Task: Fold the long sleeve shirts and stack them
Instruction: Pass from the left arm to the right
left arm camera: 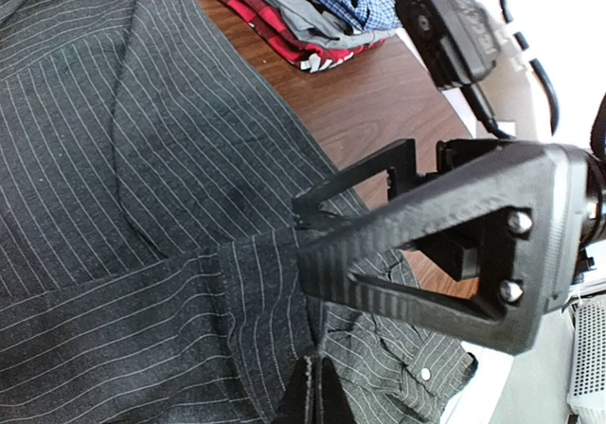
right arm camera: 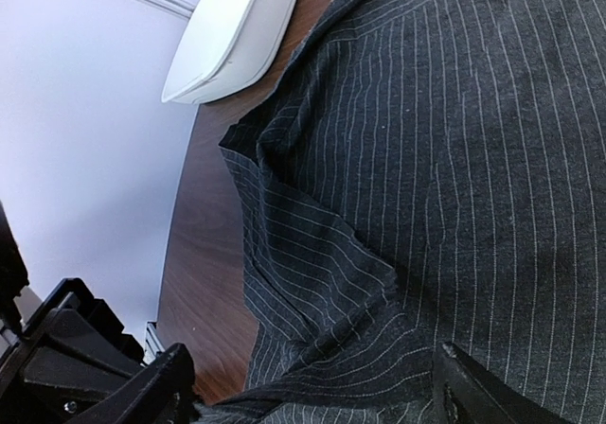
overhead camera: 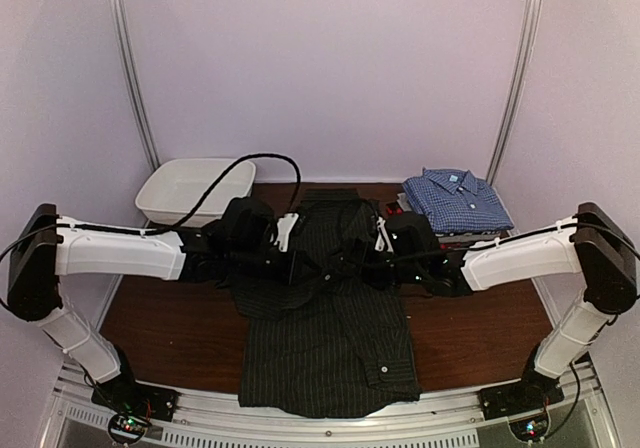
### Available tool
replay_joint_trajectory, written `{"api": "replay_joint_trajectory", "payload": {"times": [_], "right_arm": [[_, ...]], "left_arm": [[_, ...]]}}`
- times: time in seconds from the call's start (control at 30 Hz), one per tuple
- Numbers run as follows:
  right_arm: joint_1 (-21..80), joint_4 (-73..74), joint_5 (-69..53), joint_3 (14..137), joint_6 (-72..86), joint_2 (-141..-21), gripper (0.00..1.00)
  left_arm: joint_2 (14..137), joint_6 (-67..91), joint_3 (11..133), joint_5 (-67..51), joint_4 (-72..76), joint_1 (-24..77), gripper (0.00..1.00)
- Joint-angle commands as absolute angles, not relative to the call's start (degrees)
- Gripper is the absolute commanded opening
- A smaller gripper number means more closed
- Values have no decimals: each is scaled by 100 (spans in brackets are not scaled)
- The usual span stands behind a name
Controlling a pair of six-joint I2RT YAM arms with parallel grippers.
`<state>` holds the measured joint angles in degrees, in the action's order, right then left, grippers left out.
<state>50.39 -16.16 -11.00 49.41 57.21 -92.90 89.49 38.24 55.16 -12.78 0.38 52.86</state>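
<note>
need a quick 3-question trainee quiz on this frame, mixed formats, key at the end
1. True or false: the blue checked shirt tops the stack of folded shirts at the far right.
2. What lies spread across the middle of the table? A) a red towel B) the black pinstriped shirt C) a grey jacket
3. Fill in: the right gripper hangs over that shirt with its jaws ____.
Key: 1 true; 2 B; 3 open.
</note>
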Motion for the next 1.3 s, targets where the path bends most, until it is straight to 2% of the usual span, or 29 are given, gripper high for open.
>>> {"api": "replay_joint_trajectory", "payload": {"times": [0.0, 0.57, 0.8, 1.27], "right_arm": [[4968, -1633, -845, 4667, 6134, -9224, 88], [5066, -2232, -1256, 4405, 6816, -9481, 87], [5099, -2709, -1438, 4110, 7115, -9561, 84], [5150, -2924, -1556, 3826, 7159, -9727, 47]], "left_arm": [[9050, 3867, 5459, -1330, 452, 5380, 0], [9251, 3886, 5455, -1387, 660, 5552, 0], [9557, 3859, 5584, -1399, 701, 5697, 0], [9839, 3789, 5679, -1633, 815, 5795, 0]]}}
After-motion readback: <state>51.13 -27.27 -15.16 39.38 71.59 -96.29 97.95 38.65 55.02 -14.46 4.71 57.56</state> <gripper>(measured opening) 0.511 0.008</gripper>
